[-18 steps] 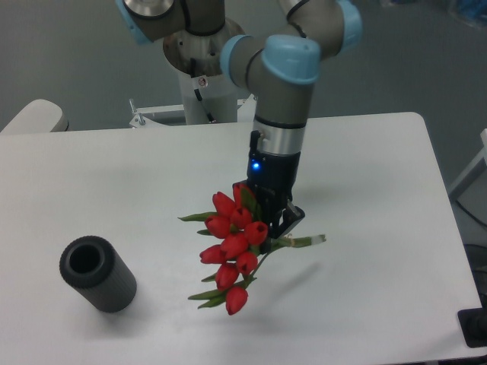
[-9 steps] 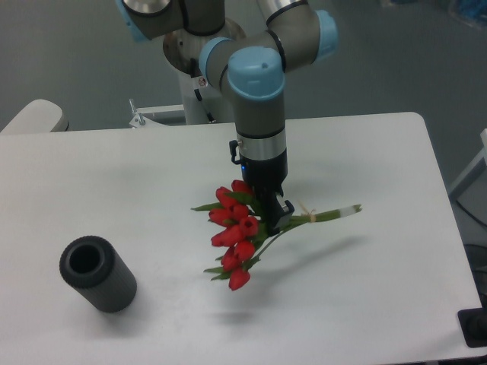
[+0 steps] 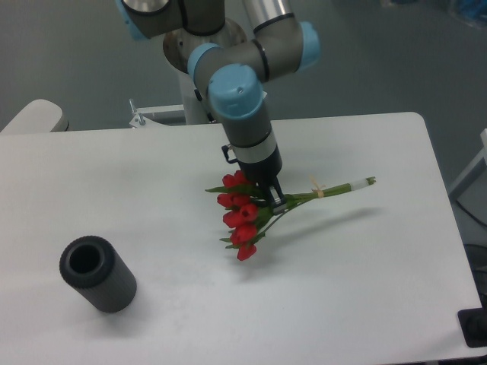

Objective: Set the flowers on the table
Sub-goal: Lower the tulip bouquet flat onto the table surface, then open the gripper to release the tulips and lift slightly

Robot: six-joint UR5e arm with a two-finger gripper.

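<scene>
My claw (image 3: 272, 199) is clamped on the flowers (image 3: 245, 217), gripping the bunch where the stems meet the leaves just behind the red buds. The jaws look nearly closed around the thin stems, though the buds hide part of the grip. The bunch hangs tilted: buds low and toward the camera, the tied stem ends sticking out to the camera's right and higher. A soft shadow sits under the lowest bud, so I judge the flowers close to the table (image 3: 380, 266) near its middle, but I cannot tell whether that bud touches.

My worry is the release. If I let go while the stems are in the air, the bunch could tip and roll; if I push down further, the lowest buds could be crushed against the table. The dark ribbed cylinder (image 3: 97, 274) lies well apart, at the near left, no threat.
</scene>
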